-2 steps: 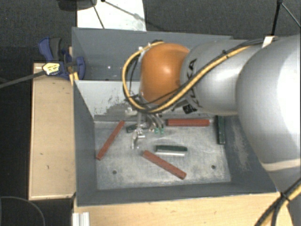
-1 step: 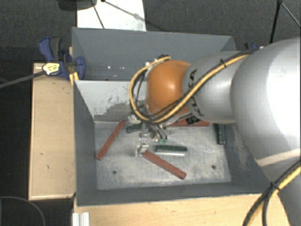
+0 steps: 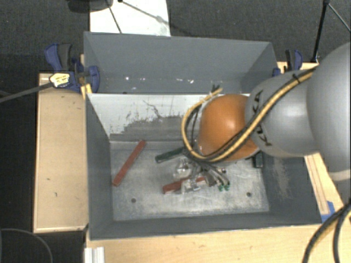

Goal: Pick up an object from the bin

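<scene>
Near ctr of bin (image 3: 98, 163), gripper (image 3: 193, 178) low over small red-brown block (image 3: 172, 188), claw state can't tell, dark green stick (image 3: 169, 155) on far side, brown strip (image 3: 129, 163) to left.

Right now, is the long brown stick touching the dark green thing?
Apart. The camera view shows bare floor between the long brown stick and the dark green thing.

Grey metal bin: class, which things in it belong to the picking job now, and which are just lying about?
Job in hand:
the gripper, low near the middle
the small reddish-brown block right beside it

Lying about:
the long reddish-brown flat stick at the left
the dark green rod further back
</scene>
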Robot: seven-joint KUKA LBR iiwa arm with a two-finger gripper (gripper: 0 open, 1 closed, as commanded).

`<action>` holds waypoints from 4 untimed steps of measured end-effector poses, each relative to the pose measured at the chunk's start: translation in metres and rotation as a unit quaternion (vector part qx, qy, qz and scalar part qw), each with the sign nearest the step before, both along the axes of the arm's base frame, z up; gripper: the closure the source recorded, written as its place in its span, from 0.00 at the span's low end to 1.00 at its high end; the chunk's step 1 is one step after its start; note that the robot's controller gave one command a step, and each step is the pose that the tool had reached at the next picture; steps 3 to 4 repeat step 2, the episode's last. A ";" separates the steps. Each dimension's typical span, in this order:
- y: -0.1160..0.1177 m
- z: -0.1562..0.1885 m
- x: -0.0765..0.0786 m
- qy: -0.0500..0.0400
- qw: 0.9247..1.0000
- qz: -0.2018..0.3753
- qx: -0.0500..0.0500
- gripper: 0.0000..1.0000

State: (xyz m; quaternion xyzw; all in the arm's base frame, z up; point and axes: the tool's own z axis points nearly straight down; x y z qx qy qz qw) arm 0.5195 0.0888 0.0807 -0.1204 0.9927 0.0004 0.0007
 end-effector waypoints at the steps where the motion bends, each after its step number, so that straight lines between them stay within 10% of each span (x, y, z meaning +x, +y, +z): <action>1: 0.000 0.000 0.000 0.000 1.000 -0.001 0.000 1.00; 2: -0.029 0.130 -0.012 0.000 1.000 0.003 0.000 1.00; 4: -0.029 0.130 -0.012 0.000 1.000 0.003 0.000 1.00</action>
